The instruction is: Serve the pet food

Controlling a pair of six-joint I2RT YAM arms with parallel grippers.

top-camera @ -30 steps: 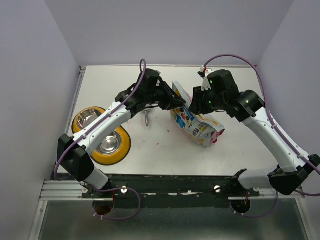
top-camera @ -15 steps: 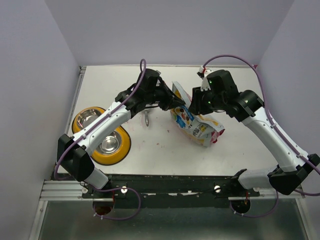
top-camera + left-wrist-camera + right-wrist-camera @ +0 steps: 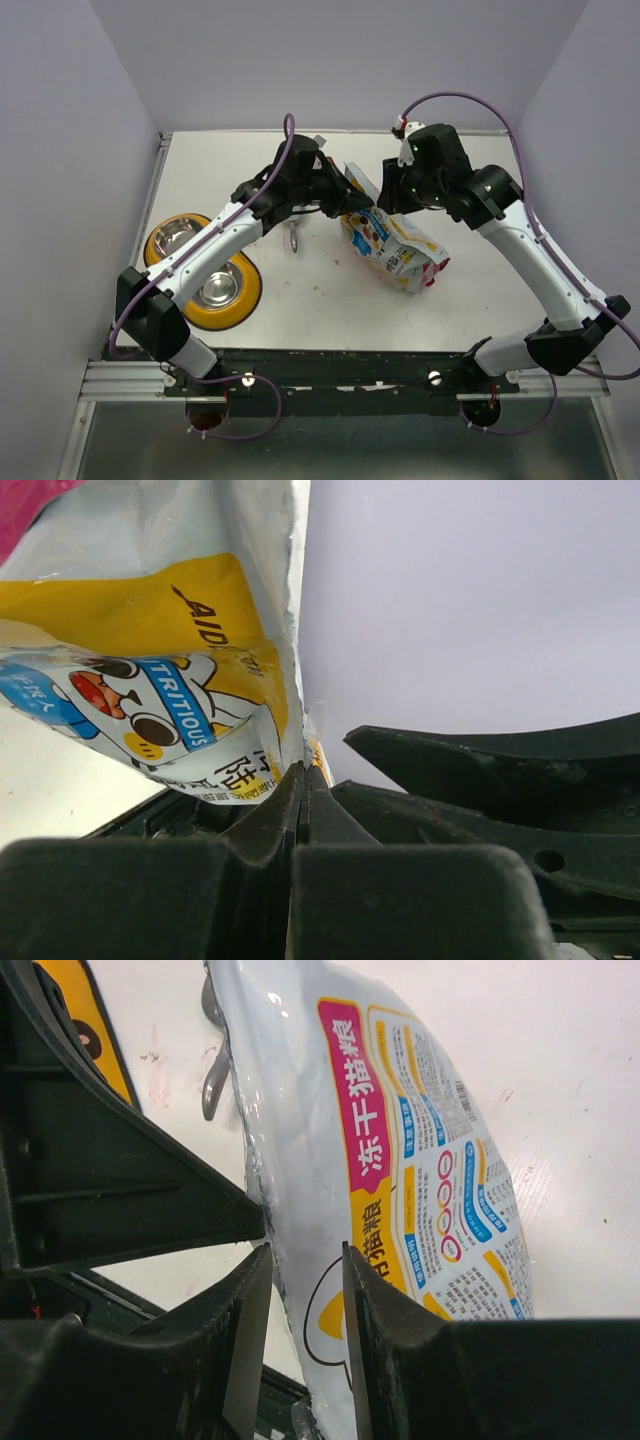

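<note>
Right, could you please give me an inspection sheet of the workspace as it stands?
Surface: white table, faint reddish specks.
Job's things: pet food bag held upright mid-table; no kibble seen.
Clutter: metal scoop between feeder and bag; feeder bowls look empty.
Grippers: left gripper shut on the bag's edge; right gripper open, astride the bag's edge.
Cables: purple cables loop over both arms.
Surroundings: pale walls on three sides.

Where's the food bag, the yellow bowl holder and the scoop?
food bag (image 3: 398, 248): top view, printed front.
yellow bowl holder (image 3: 250, 292): top view, yellow rim.
scoop (image 3: 293, 240): top view, metal handle.
</note>
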